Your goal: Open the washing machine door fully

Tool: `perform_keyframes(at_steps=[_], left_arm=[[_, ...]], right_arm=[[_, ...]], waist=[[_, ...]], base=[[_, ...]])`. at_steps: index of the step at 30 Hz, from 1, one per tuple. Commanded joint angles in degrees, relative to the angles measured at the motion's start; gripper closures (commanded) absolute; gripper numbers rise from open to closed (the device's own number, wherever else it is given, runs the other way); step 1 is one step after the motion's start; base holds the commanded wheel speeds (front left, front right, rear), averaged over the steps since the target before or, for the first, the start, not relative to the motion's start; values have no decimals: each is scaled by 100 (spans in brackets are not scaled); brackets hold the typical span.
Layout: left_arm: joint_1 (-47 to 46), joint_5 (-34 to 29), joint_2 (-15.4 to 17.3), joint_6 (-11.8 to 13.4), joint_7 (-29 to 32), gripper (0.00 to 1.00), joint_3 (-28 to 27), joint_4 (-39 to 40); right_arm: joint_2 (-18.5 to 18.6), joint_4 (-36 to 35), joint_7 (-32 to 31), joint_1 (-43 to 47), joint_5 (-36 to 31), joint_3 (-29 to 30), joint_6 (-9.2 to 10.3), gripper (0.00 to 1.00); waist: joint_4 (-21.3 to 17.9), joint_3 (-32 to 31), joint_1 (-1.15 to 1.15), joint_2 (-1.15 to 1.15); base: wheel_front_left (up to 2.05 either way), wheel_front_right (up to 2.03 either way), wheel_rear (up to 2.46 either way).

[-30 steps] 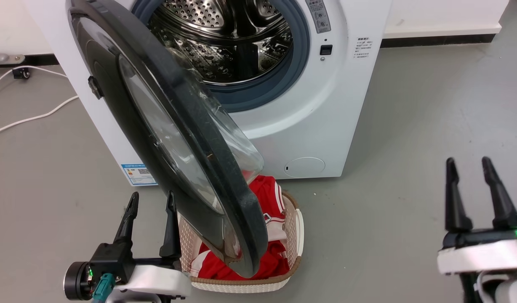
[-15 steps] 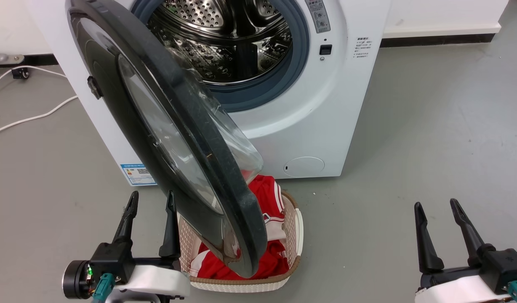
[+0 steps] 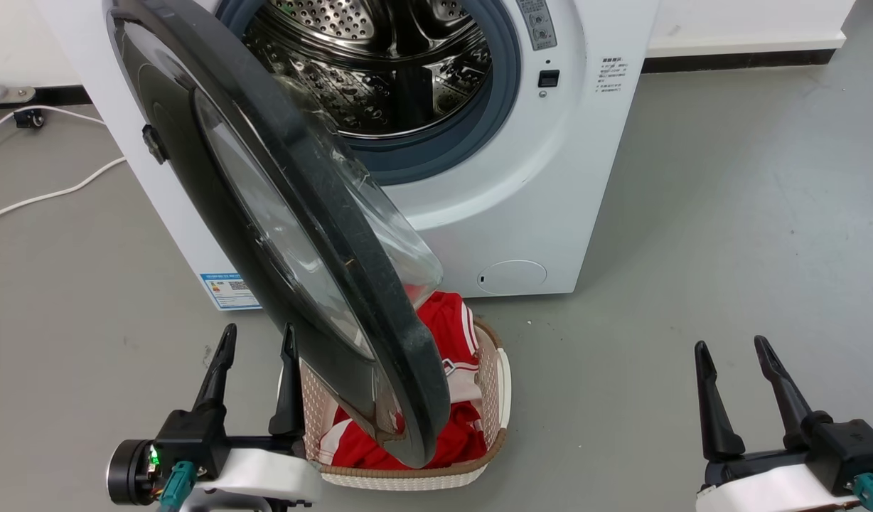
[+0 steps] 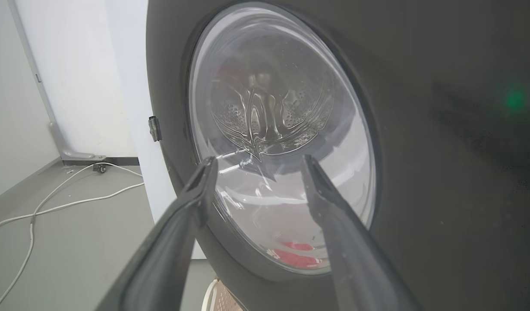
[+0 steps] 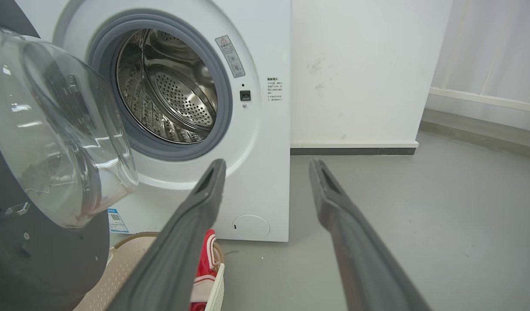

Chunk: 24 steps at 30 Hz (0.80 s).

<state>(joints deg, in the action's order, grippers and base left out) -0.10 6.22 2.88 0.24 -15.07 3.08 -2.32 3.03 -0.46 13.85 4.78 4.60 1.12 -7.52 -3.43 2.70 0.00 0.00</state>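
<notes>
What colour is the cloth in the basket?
Red with white stripes; the cloth in the basket shows best in the head view.

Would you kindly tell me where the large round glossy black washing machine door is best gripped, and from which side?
Probably the thick rim of the glossy black washing machine door at its free edge, nearest the robot, above the cream basket. The open left gripper could straddle that rim edge-on from the robot's side; the bulging clear glass bowl looks too wide and smooth.
</notes>
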Motion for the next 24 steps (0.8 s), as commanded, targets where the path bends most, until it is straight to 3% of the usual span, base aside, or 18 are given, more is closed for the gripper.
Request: perform_keyframes(at_steps=[1, 13, 24], left_arm=[[-35, -28, -1, -15, -14, 100, -8, -28], [-105, 12, -1, -30, -14, 100, -6, 126], [-327, -111, -1, 143, -14, 100, -52, 1246]], right_arm=[[-26, 10, 36, -59, 31, -15, 6, 0], [-26, 65, 53, -93, 44, 11, 6, 0], [-26, 96, 54, -102, 5, -8, 6, 0]], waist=[[-1, 4, 0, 0], [32, 30, 0, 0], [94, 1, 0, 0]], base=[[0, 0, 0], [0, 0, 0], [0, 0, 0]])
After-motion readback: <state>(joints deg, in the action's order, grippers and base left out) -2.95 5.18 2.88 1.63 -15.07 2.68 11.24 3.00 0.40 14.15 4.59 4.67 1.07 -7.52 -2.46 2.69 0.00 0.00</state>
